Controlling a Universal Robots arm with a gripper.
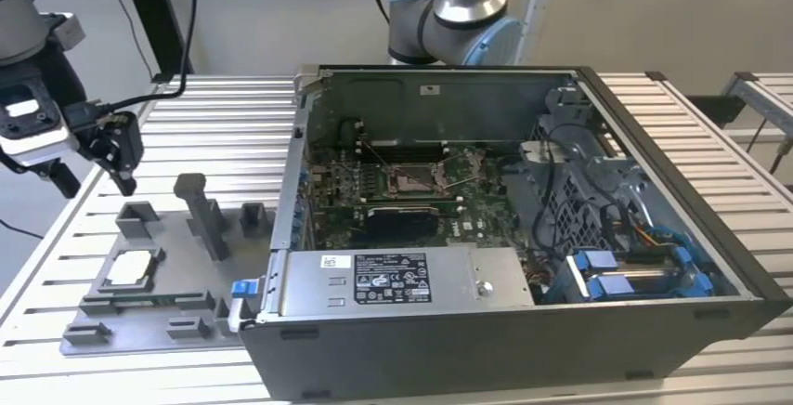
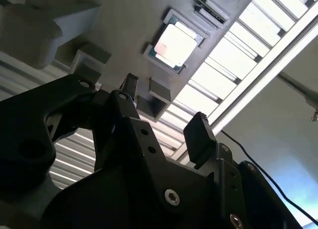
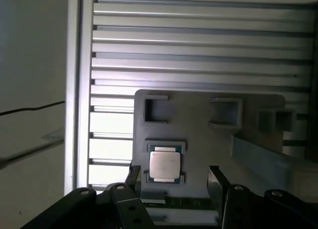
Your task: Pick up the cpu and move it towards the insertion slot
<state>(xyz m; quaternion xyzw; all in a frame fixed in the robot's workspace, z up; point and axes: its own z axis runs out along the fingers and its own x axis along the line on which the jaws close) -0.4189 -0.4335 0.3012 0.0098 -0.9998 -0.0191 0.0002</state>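
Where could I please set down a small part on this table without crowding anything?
Bare slats lie between the grey fixture and the table's far edge, beside the computer case. The fixture, holding the cpu, and the case's inside are crowded.

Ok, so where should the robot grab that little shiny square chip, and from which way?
Probably by two opposite edges of the cpu, coming straight down from above. It lies flat and thin in a shallow pocket of the grey fixture, so only its top faces out. The open gripper hangs above it.
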